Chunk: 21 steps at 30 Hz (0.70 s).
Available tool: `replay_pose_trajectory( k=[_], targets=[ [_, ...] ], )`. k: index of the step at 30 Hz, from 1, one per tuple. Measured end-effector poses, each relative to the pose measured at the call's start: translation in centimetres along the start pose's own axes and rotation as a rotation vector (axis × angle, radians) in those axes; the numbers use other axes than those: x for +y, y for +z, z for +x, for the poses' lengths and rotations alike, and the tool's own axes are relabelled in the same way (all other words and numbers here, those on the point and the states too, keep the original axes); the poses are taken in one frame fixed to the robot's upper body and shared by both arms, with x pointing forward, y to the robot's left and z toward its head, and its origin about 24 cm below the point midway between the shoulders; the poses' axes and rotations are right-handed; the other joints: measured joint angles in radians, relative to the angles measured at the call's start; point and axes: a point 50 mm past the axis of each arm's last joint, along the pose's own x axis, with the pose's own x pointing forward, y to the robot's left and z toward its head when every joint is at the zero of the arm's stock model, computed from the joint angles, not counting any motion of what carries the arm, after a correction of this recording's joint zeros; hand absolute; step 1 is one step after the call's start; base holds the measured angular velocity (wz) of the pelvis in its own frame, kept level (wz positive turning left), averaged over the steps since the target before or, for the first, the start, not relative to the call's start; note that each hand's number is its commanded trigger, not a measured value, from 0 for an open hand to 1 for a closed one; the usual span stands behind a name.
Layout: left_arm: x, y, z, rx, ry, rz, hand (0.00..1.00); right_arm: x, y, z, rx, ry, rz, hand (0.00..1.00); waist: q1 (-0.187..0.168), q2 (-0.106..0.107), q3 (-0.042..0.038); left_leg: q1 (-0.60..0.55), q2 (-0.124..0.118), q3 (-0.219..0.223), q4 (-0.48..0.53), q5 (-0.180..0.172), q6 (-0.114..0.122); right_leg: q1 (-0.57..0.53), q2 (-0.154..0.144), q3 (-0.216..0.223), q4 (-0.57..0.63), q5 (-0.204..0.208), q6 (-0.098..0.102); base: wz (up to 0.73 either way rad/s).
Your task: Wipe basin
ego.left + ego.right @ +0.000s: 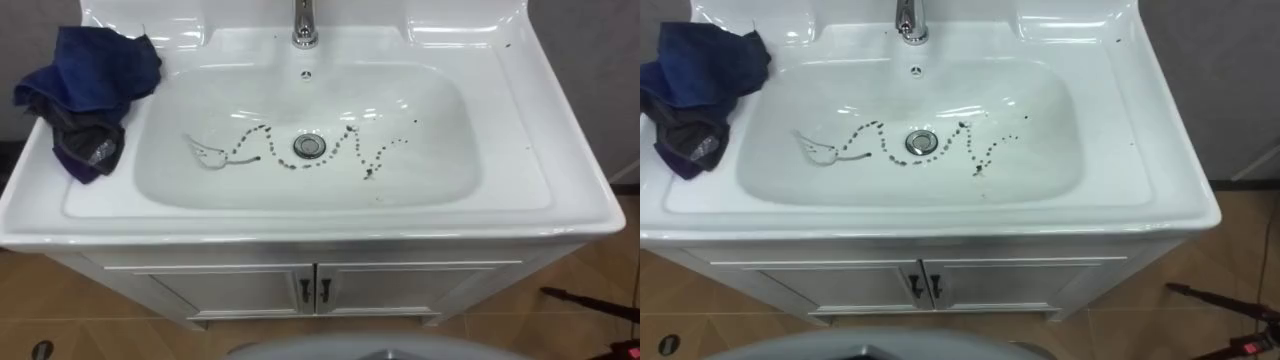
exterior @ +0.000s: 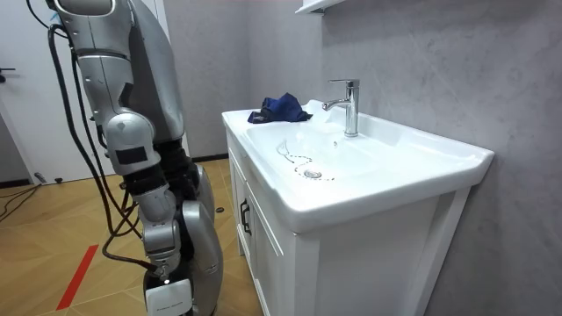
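The white basin is set in a vanity top right in front of me. A wavy line of dark specks runs across its bottom on both sides of the metal drain, with a thin looped smear at the left end. A crumpled dark blue cloth lies on the counter's left rim, beside the bowl, also seen as the cloth in the room view. My right hand hangs low at my side, away from the vanity.
A chrome faucet stands at the middle of the back rim. Below the top are two white cabinet doors with dark handles. A dark rod lies on the wooden floor to the right. A grey wall backs the vanity.
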Motion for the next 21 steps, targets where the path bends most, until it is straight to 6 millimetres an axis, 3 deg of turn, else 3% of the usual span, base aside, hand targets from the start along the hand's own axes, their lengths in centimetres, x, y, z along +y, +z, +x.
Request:
replay_pose_trajectory(
  k=[6, 21],
  targets=[
    [-0.3, -0.6, 0.0, 0.024, -0.032, -0.054, 0.00, -0.1, 0.0, 0.0, 0.001, -0.020, -0.019, 0.00, -0.001, 0.001, 0.0003, 0.006, 0.000, 0.002, -0.001, 0.000, 0.000, 0.005, 0.000, 0.002, -0.001, -0.003, 0.001, 0.00],
    [0.0, 1.2, -0.1, -0.019, -0.006, -0.060, 0.00, -0.1, 0.1, 0.0, -0.004, -0.020, -0.011, 0.00, -0.003, 0.002, 0.0006, 0.004, 0.000, 0.006, -0.016, 0.000, 0.000, -0.002, 0.004, 0.001, -0.002, -0.004, 0.002, 0.00]
  ],
)
